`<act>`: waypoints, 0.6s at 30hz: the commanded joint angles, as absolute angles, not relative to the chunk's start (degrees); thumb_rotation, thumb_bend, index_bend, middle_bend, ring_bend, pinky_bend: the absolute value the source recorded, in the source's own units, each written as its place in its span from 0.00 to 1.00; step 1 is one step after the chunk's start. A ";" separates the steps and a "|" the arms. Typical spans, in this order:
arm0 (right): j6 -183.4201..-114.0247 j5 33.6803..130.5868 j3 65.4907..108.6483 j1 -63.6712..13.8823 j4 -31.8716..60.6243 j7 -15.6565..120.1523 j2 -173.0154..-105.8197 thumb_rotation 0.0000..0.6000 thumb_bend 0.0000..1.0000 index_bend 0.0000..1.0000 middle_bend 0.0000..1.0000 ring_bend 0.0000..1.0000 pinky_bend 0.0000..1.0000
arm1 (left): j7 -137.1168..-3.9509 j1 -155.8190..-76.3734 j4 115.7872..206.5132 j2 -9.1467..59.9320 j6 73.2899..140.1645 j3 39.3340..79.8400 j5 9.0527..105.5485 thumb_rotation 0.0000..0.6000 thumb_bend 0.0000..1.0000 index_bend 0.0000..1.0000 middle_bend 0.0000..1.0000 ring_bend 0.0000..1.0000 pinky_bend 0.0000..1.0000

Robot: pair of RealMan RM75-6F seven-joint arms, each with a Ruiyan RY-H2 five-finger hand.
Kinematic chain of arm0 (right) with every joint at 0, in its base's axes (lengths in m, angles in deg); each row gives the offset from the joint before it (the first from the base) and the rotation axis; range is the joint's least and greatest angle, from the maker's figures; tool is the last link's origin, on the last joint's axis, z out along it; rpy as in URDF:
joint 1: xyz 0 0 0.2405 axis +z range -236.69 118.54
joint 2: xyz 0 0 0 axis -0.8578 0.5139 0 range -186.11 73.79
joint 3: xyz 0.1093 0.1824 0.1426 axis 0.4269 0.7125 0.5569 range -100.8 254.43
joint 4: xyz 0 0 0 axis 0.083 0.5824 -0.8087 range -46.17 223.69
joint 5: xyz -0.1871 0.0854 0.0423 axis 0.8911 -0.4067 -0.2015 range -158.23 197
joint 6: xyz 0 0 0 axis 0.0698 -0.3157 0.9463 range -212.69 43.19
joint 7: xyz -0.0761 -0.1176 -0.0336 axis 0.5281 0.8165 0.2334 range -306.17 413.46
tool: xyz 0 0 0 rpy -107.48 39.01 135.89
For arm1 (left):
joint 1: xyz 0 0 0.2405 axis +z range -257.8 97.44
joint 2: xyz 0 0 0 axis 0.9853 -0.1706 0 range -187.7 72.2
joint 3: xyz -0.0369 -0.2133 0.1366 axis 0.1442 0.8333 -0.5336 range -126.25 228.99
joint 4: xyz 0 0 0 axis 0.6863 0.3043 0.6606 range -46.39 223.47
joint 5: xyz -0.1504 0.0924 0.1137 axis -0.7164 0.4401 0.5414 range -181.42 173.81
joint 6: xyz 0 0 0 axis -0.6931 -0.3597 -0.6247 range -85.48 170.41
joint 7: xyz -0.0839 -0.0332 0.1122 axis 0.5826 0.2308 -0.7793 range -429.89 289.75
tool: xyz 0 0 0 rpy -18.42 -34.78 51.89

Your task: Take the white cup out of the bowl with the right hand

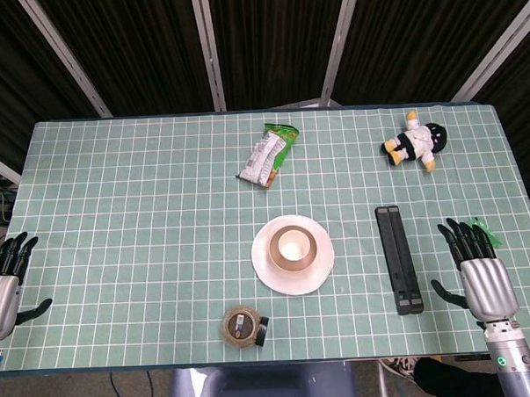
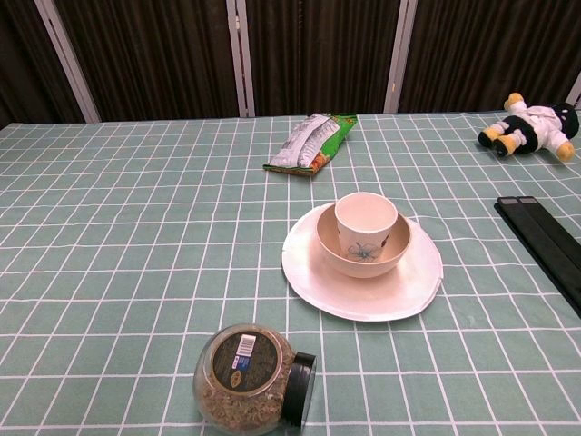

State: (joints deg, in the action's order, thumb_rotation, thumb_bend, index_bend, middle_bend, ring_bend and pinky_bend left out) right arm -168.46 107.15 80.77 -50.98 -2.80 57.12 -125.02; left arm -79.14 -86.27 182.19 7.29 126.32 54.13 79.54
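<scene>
A white cup (image 1: pixel 293 245) (image 2: pixel 365 223) with a small flower print stands upright inside a tan bowl (image 1: pixel 277 262) (image 2: pixel 386 261), which sits on a white plate (image 1: pixel 264 267) (image 2: pixel 381 291) near the table's middle. My right hand (image 1: pixel 473 264) hovers flat at the right edge of the table, fingers spread and holding nothing, well to the right of the bowl. My left hand (image 1: pixel 3 276) hovers at the left edge, fingers apart and holding nothing. The chest view shows neither hand.
A black flat stand (image 1: pixel 398 257) (image 2: pixel 546 243) lies between the plate and my right hand. A jar on its side (image 1: pixel 243 326) (image 2: pixel 251 378) lies at the front. A snack bag (image 1: pixel 267 154) (image 2: pixel 311 143) and a plush doll (image 1: pixel 415 142) (image 2: pixel 535 124) lie at the back.
</scene>
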 commanded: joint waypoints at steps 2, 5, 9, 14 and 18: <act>-168.42 107.07 80.80 -50.97 -2.79 57.07 -125.02 1.00 0.16 0.00 0.00 0.00 0.00 | -79.12 -86.24 182.21 7.30 126.36 54.12 79.56 1.00 0.00 0.00 0.00 0.00 0.00; -168.41 107.06 80.85 -50.92 -2.72 57.05 -125.05 1.00 0.15 0.00 0.00 0.00 0.00 | -79.14 -86.22 182.18 7.28 126.41 54.12 79.56 1.00 0.00 0.00 0.00 0.00 0.00; -168.12 107.20 80.72 -50.79 -2.72 56.87 -125.02 1.00 0.15 0.00 0.00 0.00 0.00 | -78.94 -86.11 182.21 7.23 126.56 54.19 79.44 1.00 0.00 0.00 0.00 0.00 0.00; -168.14 108.80 80.58 -50.17 -2.89 56.63 -125.20 1.00 0.16 0.00 0.00 0.00 0.00 | -78.27 -85.98 181.93 7.04 126.60 54.44 78.87 1.00 0.00 0.00 0.00 0.00 0.00; -167.35 110.73 80.47 -48.84 -3.15 55.13 -125.80 1.00 0.15 0.10 0.00 0.00 0.00 | -77.57 -86.03 181.78 6.85 126.45 54.67 78.56 1.00 0.00 0.00 0.00 0.00 0.00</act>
